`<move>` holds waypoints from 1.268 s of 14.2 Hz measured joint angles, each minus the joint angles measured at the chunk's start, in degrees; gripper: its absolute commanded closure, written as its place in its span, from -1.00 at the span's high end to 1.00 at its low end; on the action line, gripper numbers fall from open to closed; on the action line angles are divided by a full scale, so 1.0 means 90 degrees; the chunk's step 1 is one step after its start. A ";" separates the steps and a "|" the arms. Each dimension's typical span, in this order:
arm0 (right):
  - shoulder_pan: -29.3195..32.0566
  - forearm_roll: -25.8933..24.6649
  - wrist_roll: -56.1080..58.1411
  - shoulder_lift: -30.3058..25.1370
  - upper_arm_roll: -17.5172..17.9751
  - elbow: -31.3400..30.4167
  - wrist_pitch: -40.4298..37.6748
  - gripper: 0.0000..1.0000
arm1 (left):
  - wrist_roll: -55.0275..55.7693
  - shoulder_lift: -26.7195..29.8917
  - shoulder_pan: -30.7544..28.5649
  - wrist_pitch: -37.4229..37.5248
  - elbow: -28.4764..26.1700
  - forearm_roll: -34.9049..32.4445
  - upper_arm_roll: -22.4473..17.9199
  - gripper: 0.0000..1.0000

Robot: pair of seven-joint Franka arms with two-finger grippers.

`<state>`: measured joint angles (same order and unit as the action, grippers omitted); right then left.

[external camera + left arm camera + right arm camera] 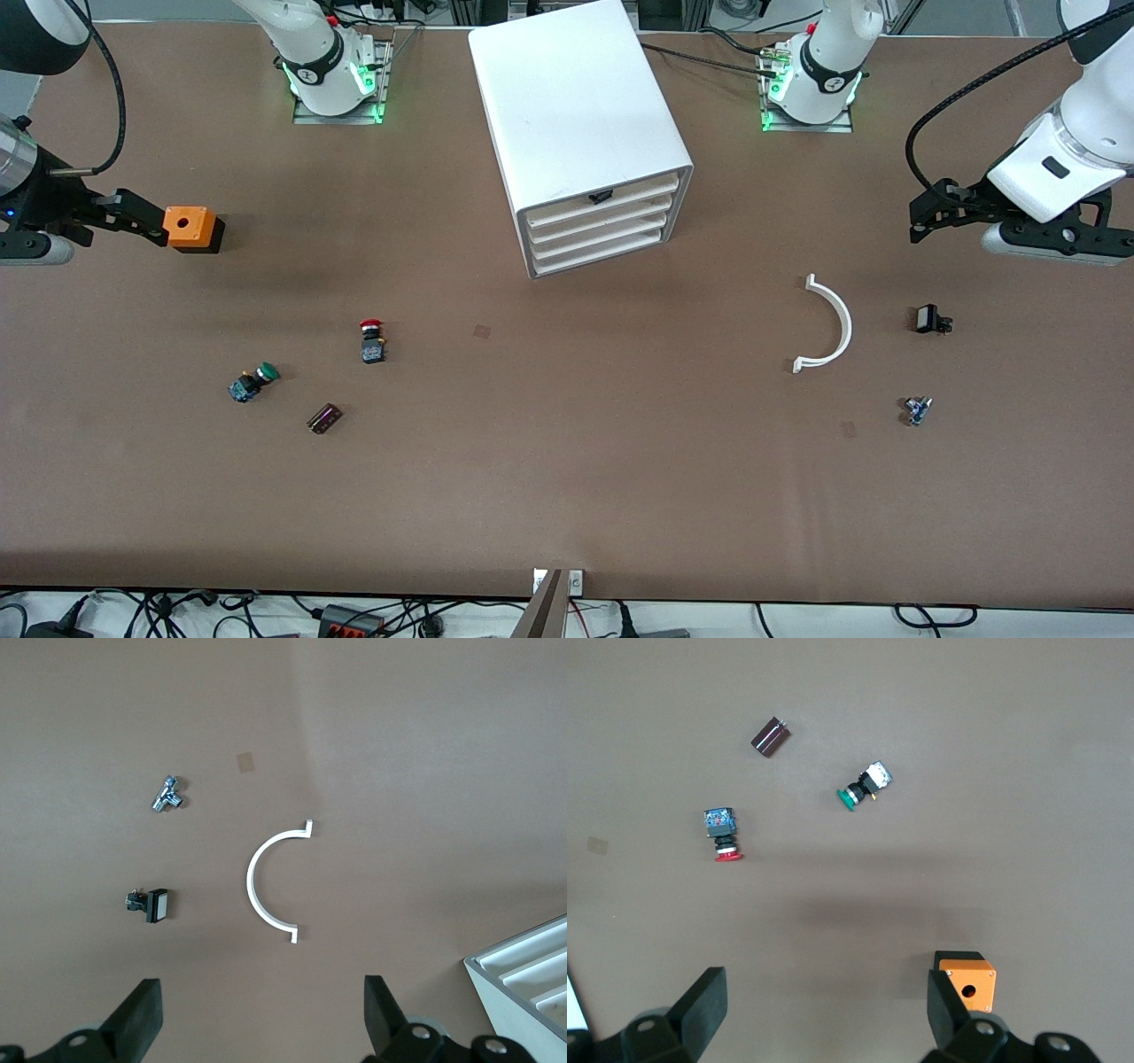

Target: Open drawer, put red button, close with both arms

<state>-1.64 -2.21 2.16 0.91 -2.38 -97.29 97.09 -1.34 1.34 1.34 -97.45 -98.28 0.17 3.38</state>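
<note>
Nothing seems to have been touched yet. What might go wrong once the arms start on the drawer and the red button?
The red button is tiny and lies on its side, so the open right gripper might nudge or roll it instead of gripping it. The green button lies close by and looks alike, so it might get picked by mistake. All drawers of the white drawer unit are shut, with one small handle that the open left gripper may slip off.

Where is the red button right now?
In the front view the red button lies on the table toward the right arm's end, nearer the camera than the drawer unit, with the green button and a small dark part beside it.
</note>
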 measured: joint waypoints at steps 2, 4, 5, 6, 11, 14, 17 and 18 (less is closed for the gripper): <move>0.0000 0.0000 0.0001 0.0000 0.0000 0.0000 0.0000 1.00 | 0.0000 -0.0003 0.0000 0.0073 0.0027 0.0000 -0.0001 1.00; 0.0000 0.0000 0.0002 0.0000 0.0000 0.0000 0.0000 1.00 | 0.0000 -0.0003 0.0000 0.0114 0.0051 0.0000 -0.0004 1.00; 0.0000 0.0000 0.0002 0.0000 0.0000 0.0000 0.0000 1.00 | 0.0000 -0.0004 0.0000 0.0118 0.0057 0.0000 -0.0005 1.00; 0.0000 0.0000 0.0003 0.0000 0.0001 0.0000 0.0000 1.00 | 0.0000 -0.0005 0.0000 0.0121 0.0059 0.0000 -0.0005 1.00; -0.0008 0.0000 0.0007 0.0016 0.0029 0.0000 0.0000 1.00 | -0.0001 -0.0013 0.0000 0.0275 0.0066 0.0000 -0.0006 1.00; -0.0039 0.0001 0.0016 0.0156 0.0053 -0.0002 -0.0002 1.00 | -0.0002 -0.0018 0.0002 0.0294 0.0069 0.0000 -0.0006 1.00; -0.0415 0.0001 0.0010 0.0628 0.0089 0.0031 0.0149 1.00 | -0.0002 -0.0021 0.0007 0.0340 0.0075 0.0000 -0.0004 1.00; -0.0605 0.0001 0.0003 0.0885 0.0096 0.0125 0.0270 1.00 | -0.0002 -0.0023 0.0011 0.0474 0.0080 0.0003 -0.0004 1.00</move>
<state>-7.08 -2.20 2.18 8.88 -1.51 -96.16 99.52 -1.36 1.14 1.44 -93.18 -97.56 0.20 3.35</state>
